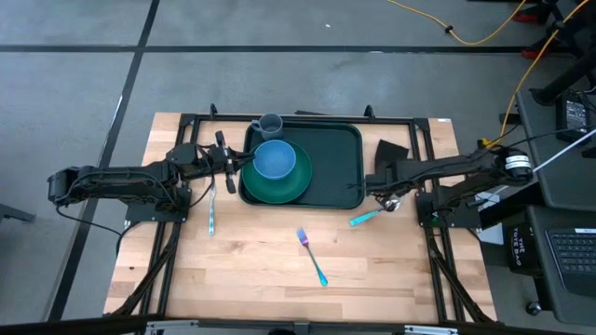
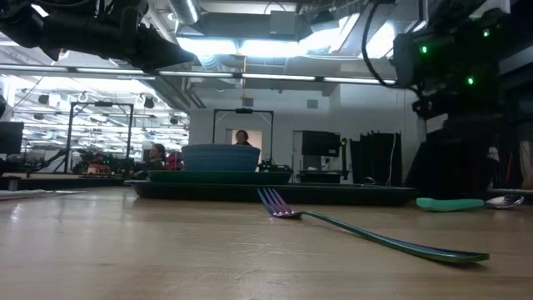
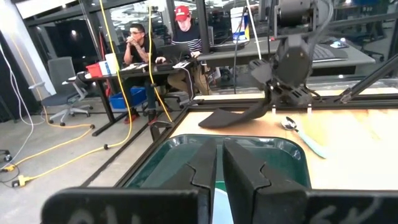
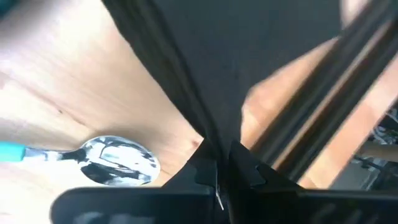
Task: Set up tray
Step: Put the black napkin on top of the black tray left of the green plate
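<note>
The dark green tray point(image 1: 337, 154) sits at the far middle of the wooden counter point(image 1: 279, 270), already carrying a green plate point(image 1: 279, 186) with a blue bowl point(image 1: 275, 159) on it, and a grey mug point(image 1: 270, 124) just at its far left corner. The right gripper point(image 1: 380, 181) is at the tray's right edge with its fingers point(image 4: 245, 168) pinched tight on the black napkin point(image 1: 392, 152), which hangs limp from them in the right wrist view. A teal-handled spoon point(image 1: 371, 214) lies just beside it; a fork point(image 1: 312, 257) rests out in the open counter, and a knife point(image 1: 211, 212) lies by the left side. The left gripper point(image 1: 226, 163) waits at the tray's left edge, fingers point(image 3: 249, 177) pressed almost together on nothing. To my eye the napkin is the job in hand: it should be carried low over the rim and laid flat on the tray's bare right half, clear of the plate, before letting go so it doesn't bunch.
</note>
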### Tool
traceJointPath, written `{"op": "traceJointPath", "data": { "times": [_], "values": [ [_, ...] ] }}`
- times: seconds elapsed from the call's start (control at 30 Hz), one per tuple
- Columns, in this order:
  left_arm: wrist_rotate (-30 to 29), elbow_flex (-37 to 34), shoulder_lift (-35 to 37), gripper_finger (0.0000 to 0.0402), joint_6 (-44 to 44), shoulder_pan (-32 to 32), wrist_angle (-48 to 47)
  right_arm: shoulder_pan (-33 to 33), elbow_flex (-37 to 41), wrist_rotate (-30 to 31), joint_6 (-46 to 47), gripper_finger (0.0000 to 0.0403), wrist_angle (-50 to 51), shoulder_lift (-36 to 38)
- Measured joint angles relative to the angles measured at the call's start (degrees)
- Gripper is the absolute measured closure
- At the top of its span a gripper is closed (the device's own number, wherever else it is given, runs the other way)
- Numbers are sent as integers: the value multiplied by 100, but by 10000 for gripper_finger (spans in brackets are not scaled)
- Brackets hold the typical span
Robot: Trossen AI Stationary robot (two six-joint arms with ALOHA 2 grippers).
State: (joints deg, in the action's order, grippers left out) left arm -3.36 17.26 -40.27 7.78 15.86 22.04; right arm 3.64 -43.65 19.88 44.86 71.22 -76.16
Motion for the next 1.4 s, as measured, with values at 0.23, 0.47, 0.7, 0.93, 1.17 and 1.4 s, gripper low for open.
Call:
{"op": "traceJointPath", "data": {
  "times": [0.23,0.47,0.7,0.93,1.17,1.4],
  "values": [
    [0,0,0,381,3,0,0,0,-901,784,145,391,916,168],
    [0,0,0,382,6,-1,1,0,-1914,1481,312,391,1771,168],
    [0,0,0,380,5,-2,2,0,-2537,2056,120,391,1893,171],
    [-2,0,0,382,3,-1,1,0,-3277,2084,-388,391,1877,212],
    [-2,0,0,378,3,-2,2,-13,-3896,2100,-778,391,1879,212],
    [-2,0,0,377,5,0,2,-13,-4092,2080,-961,391,1879,212]
  ]
}}
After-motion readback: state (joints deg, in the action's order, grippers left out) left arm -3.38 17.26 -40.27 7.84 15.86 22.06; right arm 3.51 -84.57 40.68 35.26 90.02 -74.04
